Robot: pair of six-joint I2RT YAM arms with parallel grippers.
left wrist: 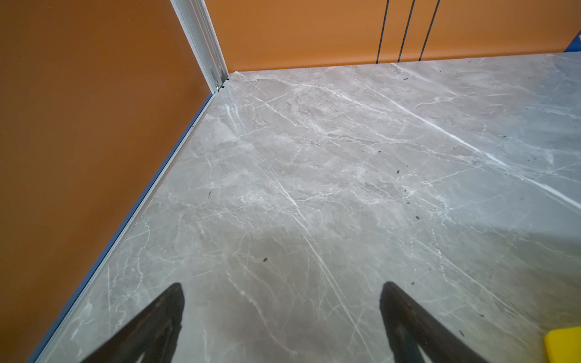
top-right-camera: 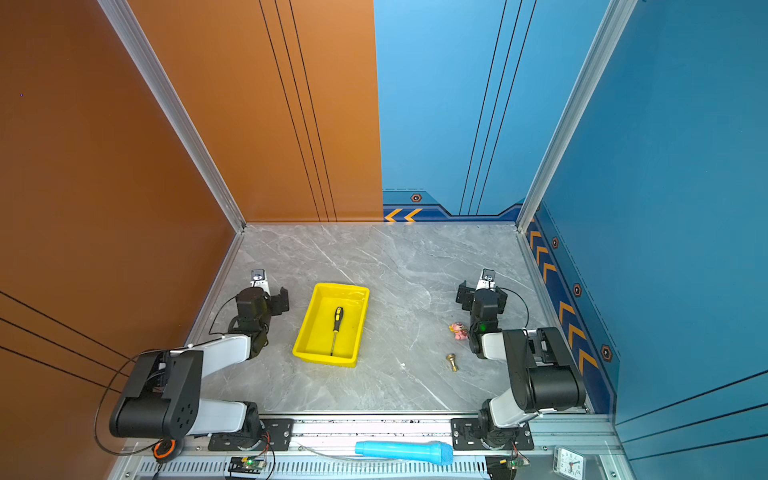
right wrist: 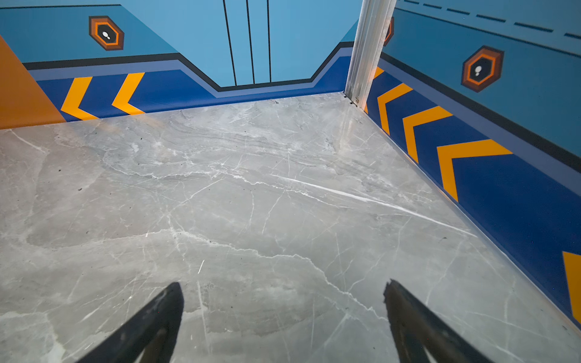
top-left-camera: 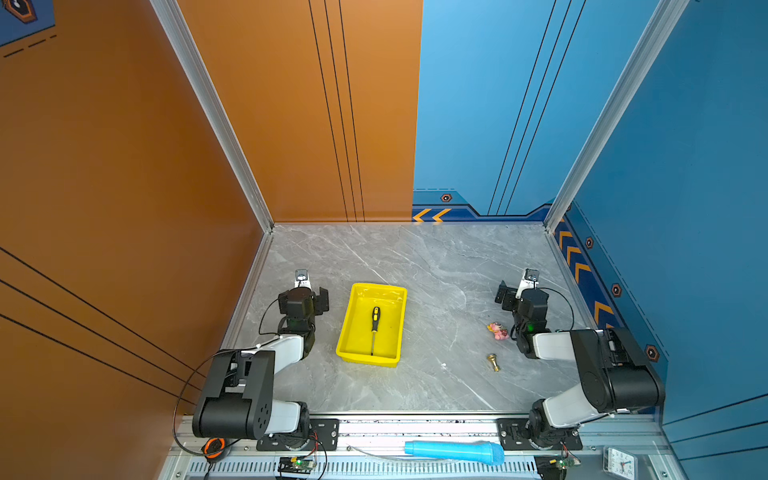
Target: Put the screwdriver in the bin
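Since the worktop [top-left-camera: 436,266] carries the bin [top-left-camera: 345,320] at lower centre in both top views, with the screwdriver [top-left-camera: 375,322] lying flat inside it, placement looks done. Left fingers [left wrist: 163,314] and right fingers [right wrist: 408,314] are spread wide, empty, over bare marble. Next move: nothing to grasp, just confirm.

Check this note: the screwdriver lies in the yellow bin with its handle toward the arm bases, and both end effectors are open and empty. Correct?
Wrong on the handle. In both top views the screwdriver lies in the bin with its handle toward the back wall, tip toward the arm bases. The left end effector and right end effector are open and empty, per the wrist views.
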